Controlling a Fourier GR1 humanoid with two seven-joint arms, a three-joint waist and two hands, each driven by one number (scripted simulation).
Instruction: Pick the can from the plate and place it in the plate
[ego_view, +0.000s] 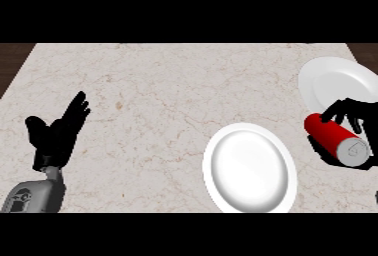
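Observation:
A red can with a silver top lies tilted in my right hand, whose black fingers curl over it at the right edge of the view. It hangs just below a white plate at the far right and to the right of a second white plate near the counter's front. That nearer plate holds nothing. My left hand rests open, fingers up, at the left side.
The marble counter spreads between the hands. Dark strips of floor show beyond its left and right far corners.

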